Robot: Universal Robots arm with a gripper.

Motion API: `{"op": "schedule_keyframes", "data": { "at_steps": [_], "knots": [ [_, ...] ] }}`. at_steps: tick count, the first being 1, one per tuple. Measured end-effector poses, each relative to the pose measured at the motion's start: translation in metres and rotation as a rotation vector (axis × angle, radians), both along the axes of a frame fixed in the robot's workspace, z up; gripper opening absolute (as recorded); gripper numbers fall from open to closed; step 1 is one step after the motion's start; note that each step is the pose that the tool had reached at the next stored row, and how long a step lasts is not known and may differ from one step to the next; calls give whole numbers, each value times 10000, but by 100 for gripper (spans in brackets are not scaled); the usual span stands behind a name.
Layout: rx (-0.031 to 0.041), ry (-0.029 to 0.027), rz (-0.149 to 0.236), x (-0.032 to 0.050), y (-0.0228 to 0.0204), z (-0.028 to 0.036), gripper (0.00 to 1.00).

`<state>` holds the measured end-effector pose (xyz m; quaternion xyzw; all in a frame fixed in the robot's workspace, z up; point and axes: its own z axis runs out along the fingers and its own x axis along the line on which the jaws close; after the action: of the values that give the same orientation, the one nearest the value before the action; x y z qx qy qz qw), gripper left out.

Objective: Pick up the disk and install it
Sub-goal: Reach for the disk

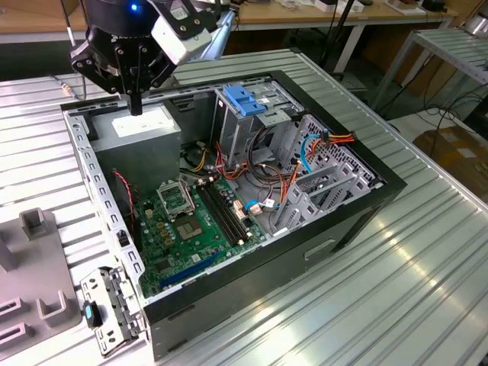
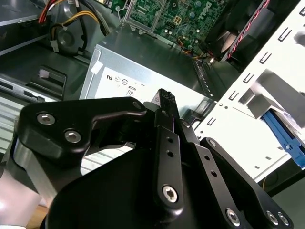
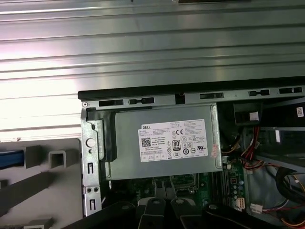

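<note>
Pincer (image 1: pixel 136 107) together, empty, hovers over power supply (image 1: pixel 152 136) at 10 o'clock corner of open computer case (image 1: pixel 335 229), exterior view; case on bench (image 1: pixel 396 297).

The gripper (image 1: pixel 136 105) is matte black, with paired link bars (image 2: pixel 95 119) tapering to narrow fingers (image 1: pixel 136 90). In the exterior view a blue indicator light (image 1: pixel 134 8) glows at 12 o'clock from the fingers, and a white boxy module (image 1: pixel 178 32) sits at 2 o'clock. In the second wrist view, silver hex screws (image 2: pixel 169 192) pin the links and a ribbed pad (image 2: pixel 166 98) tips one finger.
</note>
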<state>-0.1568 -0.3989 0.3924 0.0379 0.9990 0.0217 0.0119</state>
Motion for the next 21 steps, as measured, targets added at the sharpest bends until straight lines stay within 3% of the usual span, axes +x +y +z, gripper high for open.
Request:
{"op": "schedule_keyframes", "data": {
  "at_steps": [12, 21],
  "knots": [
    [0, 20, -1, -128, 0, -5, 11],
    [0, 46, 0, -271, 0, -12, 11]
  ]
}}
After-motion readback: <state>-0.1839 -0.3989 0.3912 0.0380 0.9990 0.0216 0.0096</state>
